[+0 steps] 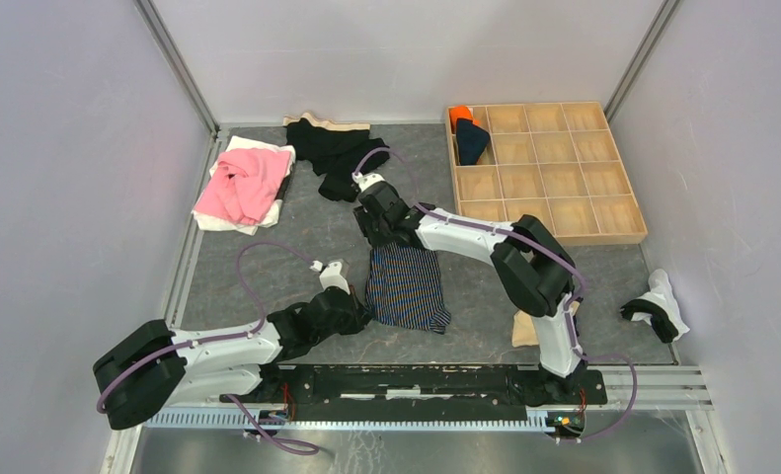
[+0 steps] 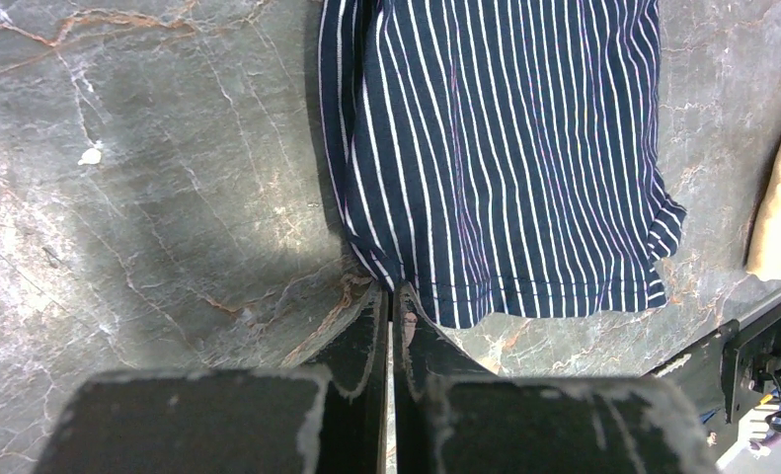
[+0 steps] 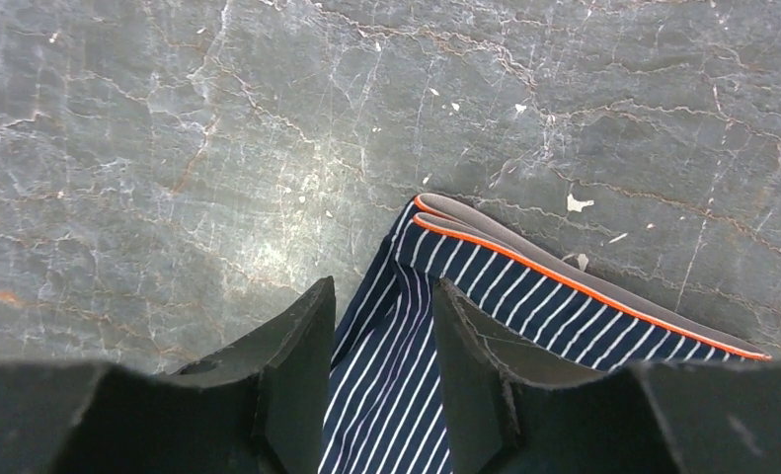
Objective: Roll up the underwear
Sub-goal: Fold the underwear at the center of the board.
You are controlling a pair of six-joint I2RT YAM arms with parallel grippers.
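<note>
The navy striped underwear [image 1: 407, 287] lies flat on the grey table in the middle. My left gripper [image 1: 362, 312] is shut, pinching its near left corner; in the left wrist view the tips [image 2: 391, 294] close on the hem of the cloth [image 2: 505, 148]. My right gripper [image 1: 387, 235] is at the far end, open, its fingers [image 3: 302, 336] standing either side of a fold of the striped cloth [image 3: 396, 385] beside the orange-edged waistband [image 3: 564, 281]. White underwear with black trim [image 1: 660, 308] lies at the far right.
A wooden tray of compartments [image 1: 549, 240] stands at the back right, with an orange and a dark bundle [image 1: 468, 133] in its far left cells. A pink garment [image 1: 243, 184] and black garments [image 1: 332, 153] lie at the back. A tan cloth [image 1: 524, 331] lies by the right arm's base.
</note>
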